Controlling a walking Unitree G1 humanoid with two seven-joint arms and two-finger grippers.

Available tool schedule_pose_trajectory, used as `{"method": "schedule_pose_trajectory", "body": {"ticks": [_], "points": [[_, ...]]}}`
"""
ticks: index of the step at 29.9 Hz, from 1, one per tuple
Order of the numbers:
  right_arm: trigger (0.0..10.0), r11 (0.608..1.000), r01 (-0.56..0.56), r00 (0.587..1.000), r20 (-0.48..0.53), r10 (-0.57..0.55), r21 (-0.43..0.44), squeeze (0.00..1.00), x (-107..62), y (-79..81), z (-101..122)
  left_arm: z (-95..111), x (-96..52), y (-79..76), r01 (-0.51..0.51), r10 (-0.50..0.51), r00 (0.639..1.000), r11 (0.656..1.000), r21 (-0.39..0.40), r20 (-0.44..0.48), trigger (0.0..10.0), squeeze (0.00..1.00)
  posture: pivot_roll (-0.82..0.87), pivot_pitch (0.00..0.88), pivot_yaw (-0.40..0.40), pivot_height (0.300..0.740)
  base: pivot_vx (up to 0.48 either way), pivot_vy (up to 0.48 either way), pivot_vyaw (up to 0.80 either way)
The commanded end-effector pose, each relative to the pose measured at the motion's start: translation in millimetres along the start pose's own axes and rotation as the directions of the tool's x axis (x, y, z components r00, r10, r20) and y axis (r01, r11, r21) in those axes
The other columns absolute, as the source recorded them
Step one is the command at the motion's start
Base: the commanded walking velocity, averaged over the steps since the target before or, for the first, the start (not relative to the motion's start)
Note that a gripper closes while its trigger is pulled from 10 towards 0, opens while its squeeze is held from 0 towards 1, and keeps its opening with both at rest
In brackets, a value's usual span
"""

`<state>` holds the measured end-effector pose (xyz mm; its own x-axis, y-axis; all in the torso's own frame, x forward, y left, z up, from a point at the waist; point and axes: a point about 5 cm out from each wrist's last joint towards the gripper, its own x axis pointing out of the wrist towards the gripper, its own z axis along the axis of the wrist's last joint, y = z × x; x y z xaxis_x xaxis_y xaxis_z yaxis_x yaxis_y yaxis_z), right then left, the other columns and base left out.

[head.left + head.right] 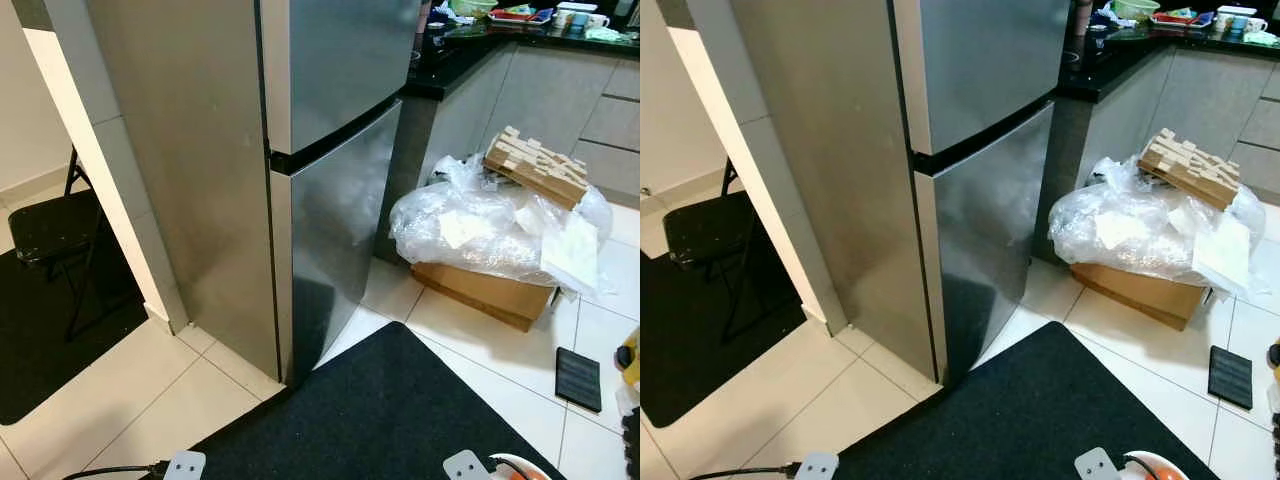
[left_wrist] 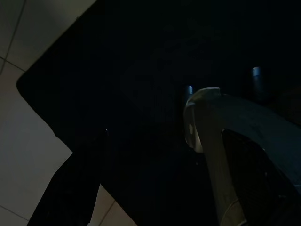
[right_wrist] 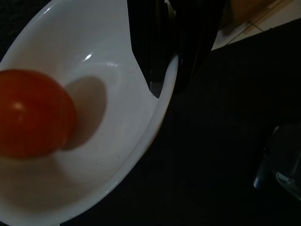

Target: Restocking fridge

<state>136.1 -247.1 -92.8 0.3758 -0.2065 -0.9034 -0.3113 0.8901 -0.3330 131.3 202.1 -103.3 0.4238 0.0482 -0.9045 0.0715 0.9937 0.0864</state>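
Far left of frame: black folding chair (image 1: 55, 230) on a dark floor patch, past the wall corner. Keep off it.

Centre: steel fridge (image 1: 330, 130), both doors closed. You can't load anything until one opens.

Left gripper (image 2: 141, 155): wrist view too dark, I can't tell how its fingers sit.

Right gripper (image 3: 171, 47): fingers pinched on the rim of the white bowl (image 3: 94, 155), red tomato (image 3: 33, 113) loose inside. Bowl edge shows at bottom right of the head view.

Risk, as I judge it: a rim pinch is weak. Tilt while you walk or pull the door and the tomato rolls out, or the bowl slips.

Right of the fridge: plastic-wrapped bundle (image 1: 480, 225) on a cardboard box (image 1: 485, 290), wooden slat piece (image 1: 535, 165) on top. It may block the door swing. Black mat (image 1: 380, 420) edge underfoot.
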Motion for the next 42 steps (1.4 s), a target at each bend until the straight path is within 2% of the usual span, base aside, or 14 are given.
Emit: {"method": "schedule_pose_trajectory", "body": {"ticks": [1,9,13,18,25,32,42], "points": [[10.0,1.0,0.009,1.0,0.013,-0.008,-0.007,0.0,0.2,-1.3,3.8,-1.9,-0.5,3.6,-0.016,0.016,1.0,1.0,-0.002,-0.006,10.0,0.0,0.07,0.0,-0.006,0.74,0.0,-0.48,0.0],[10.0,1.0,0.008,1.0,0.01,-0.008,-0.007,0.0,0.1,-1.2,2.5,0.5,-0.7,7.6,-0.061,0.061,0.998,0.998,-0.016,0.013,10.0,0.0,0.06,0.0,-0.008,0.74,0.0,-0.06,0.0],[10.0,1.0,0.008,1.0,0.009,-0.008,-0.007,0.0,0.1,-1.5,2.2,1.2,-0.9,9.8,-0.077,0.078,0.997,0.994,-0.073,0.02,10.0,0.0,0.06,0.0,-0.008,0.74,0.0,0.0,0.0],[10.0,1.0,0.008,1.0,0.008,-0.008,-0.007,0.0,0.1,-1.5,2.0,2.3,-0.9,11.5,-0.084,0.087,0.996,0.993,-0.08,0.023,10.0,0.0,0.06,0.0,-0.007,0.74,0.0,0.0,0.0],[10.0,1.0,0.002,1.0,0.008,-0.002,-0.008,0.0,0.1,0.3,1.6,5.0,-0.6,10.5,-0.081,0.082,0.996,0.996,-0.021,0.032,10.0,0.0,0.06,0.0,-0.007,0.74,0.0,0.0,0.0],[10.0,1.0,-0.001,1.0,0.008,0.001,-0.007,0.0,0.1,1.2,1.5,6.3,-0.4,10.0,-0.079,0.079,0.996,0.997,-0.012,0.038,10.0,0.0,0.07,0.0,-0.006,0.74,0.0,0.0,0.0],[10.0,1.0,0.0,1.0,0.01,0.0,-0.01,0.0,0.1,0.8,2.2,6.6,-0.3,9.1,-0.073,0.073,0.997,0.997,0.001,0.038,10.0,0.0,0.06,0.0,-0.007,0.74,0.257,0.0,0.0]]}}
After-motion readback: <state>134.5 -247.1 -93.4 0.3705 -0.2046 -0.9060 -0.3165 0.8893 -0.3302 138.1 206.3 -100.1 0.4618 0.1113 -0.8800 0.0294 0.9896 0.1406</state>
